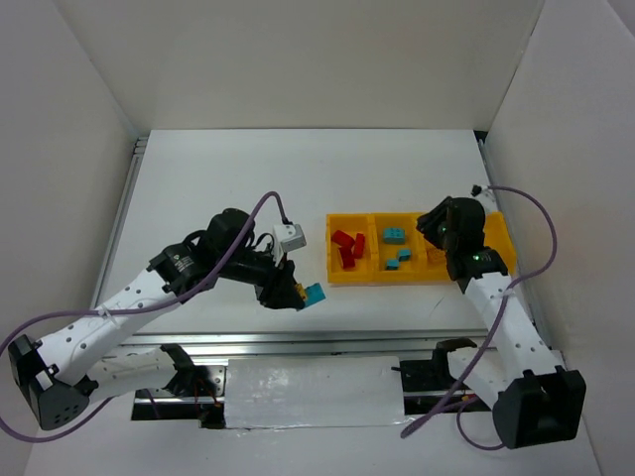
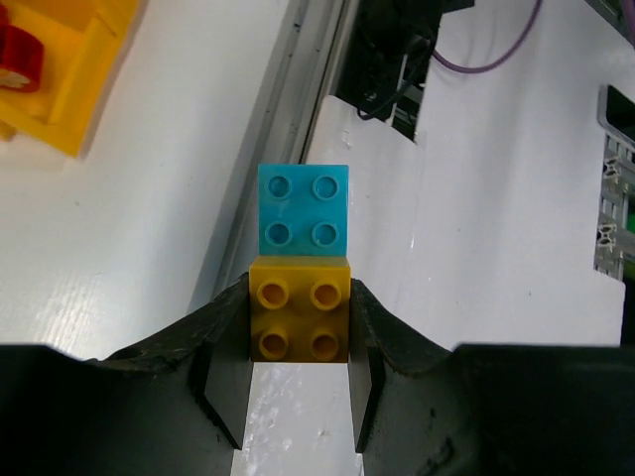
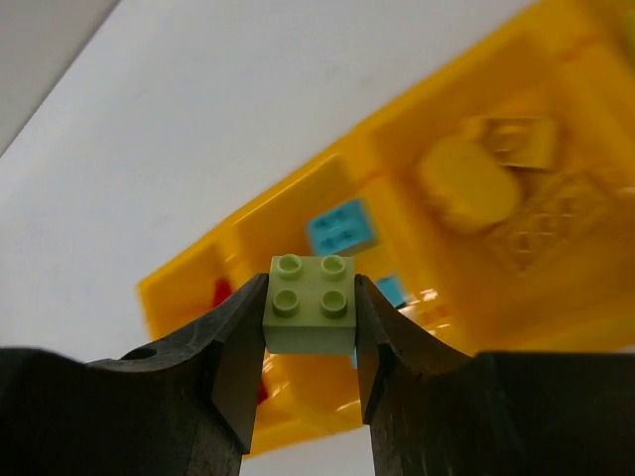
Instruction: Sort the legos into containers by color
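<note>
Your left gripper [image 2: 300, 335] clamps orange brick [image 2: 300, 309], teal brick [image 2: 304, 206] attached, likely for splitting, near desk's front edge | right gripper [image 3: 310, 322] pinches green brick [image 3: 310, 297] over tray [image 3: 556, 307].

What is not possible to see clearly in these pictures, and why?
Top view: the right gripper partly covers the tray's two right compartments; contents unclear.
Left wrist view: a red brick is cut off by the left edge.
Right wrist view: teal bricks behind the pale green brick are blurred.
</note>
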`<action>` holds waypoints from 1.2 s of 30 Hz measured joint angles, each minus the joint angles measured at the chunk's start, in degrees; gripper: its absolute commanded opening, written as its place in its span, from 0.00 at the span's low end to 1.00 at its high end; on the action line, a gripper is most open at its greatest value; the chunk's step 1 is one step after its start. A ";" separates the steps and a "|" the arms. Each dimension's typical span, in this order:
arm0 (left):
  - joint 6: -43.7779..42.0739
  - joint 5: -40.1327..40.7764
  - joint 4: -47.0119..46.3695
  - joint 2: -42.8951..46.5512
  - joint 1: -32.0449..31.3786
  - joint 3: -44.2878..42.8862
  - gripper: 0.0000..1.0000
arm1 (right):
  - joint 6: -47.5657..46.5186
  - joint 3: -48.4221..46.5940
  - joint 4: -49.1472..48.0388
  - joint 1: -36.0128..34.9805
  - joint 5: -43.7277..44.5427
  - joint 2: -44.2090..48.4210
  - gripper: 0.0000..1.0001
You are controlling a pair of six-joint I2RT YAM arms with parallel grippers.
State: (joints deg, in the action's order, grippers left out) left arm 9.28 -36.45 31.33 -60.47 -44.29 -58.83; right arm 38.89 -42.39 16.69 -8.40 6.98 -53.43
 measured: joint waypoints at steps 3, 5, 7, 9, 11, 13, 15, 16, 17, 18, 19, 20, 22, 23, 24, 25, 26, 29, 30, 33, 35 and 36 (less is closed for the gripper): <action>0.02 1.75 0.02 0.31 0.59 0.02 0.00 | 2.27 0.07 1.75 5.84 6.75 -2.86 0.00; 0.02 2.40 0.02 0.63 0.61 0.20 0.00 | 3.17 -0.52 2.54 7.32 11.63 -5.29 0.00; 0.00 2.93 0.02 0.96 0.61 0.66 0.00 | 3.85 -2.40 4.31 7.69 16.68 -8.87 0.00; 0.00 3.21 0.17 1.11 0.61 1.20 0.00 | 4.48 -5.11 6.03 8.00 22.69 -13.33 0.00; -0.02 3.21 0.26 1.11 0.61 1.42 0.00 | 5.16 -8.17 7.91 9.46 26.73 -17.64 0.00; 0.00 3.19 0.24 1.11 0.61 1.42 0.00 | 5.99 -10.86 9.22 12.61 29.40 -21.90 0.00; 0.02 3.15 0.17 1.11 0.61 1.51 0.00 | 6.97 -11.74 9.64 15.63 30.60 -24.96 0.00; 0.02 3.13 0.20 1.07 0.61 1.53 0.00 | 7.45 -11.69 10.03 16.65 30.86 -25.68 0.00; 0.02 3.04 0.20 0.98 0.61 1.53 0.00 | 8.13 -11.56 10.43 17.79 30.99 -26.40 0.00; 0.02 2.91 0.15 0.85 0.61 1.53 0.00 | 8.48 -11.56 10.71 18.40 31.06 -26.75 0.00; 0.02 2.80 0.15 0.63 0.61 1.53 0.00 | 9.14 -11.52 11.02 19.43 31.17 -27.19 0.00; 0.02 2.73 0.17 0.35 0.61 1.53 0.00 | 9.42 -11.50 11.02 20.04 31.10 -27.34 0.01; 0.02 2.67 0.17 0.00 0.61 1.53 0.00 | 9.57 -11.50 10.82 20.87 30.67 -27.52 0.08; 0.00 2.69 0.15 -0.04 0.61 1.53 0.00 | 9.70 -11.50 10.75 21.14 30.58 -27.67 0.15; 0.00 2.67 0.17 -0.04 0.61 1.53 0.00 | 9.90 -11.50 10.75 21.33 30.58 -27.96 0.24; 0.02 2.64 0.13 -0.02 0.61 1.53 0.00 | 10.08 -11.50 10.80 21.51 30.58 -28.30 0.53; 0.00 2.56 0.11 -0.02 0.61 1.53 0.00 | 10.38 -11.50 10.80 21.68 30.47 -28.63 0.69; 0.00 2.29 0.11 -0.02 0.61 1.53 0.00 | 10.80 -11.50 10.84 21.81 29.81 -29.16 0.83; -0.02 2.16 0.11 -0.02 0.61 1.53 0.00 | 10.75 -11.50 10.78 21.81 29.59 -29.14 0.84; 0.00 2.01 0.11 -0.02 0.61 1.53 0.00 | 10.56 -11.50 10.62 21.79 28.65 -29.11 0.97; 0.00 2.05 0.11 -0.02 0.61 1.53 0.00 | 10.03 -11.50 10.67 21.79 27.74 -28.76 1.00; 0.02 2.05 0.11 -0.02 0.61 1.53 0.00 | 9.88 -11.50 10.73 21.75 27.23 -28.35 1.00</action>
State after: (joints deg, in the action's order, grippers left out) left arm 9.30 -34.39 31.44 -60.49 -43.68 -57.30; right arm 48.77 -53.89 27.42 13.34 34.22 -81.78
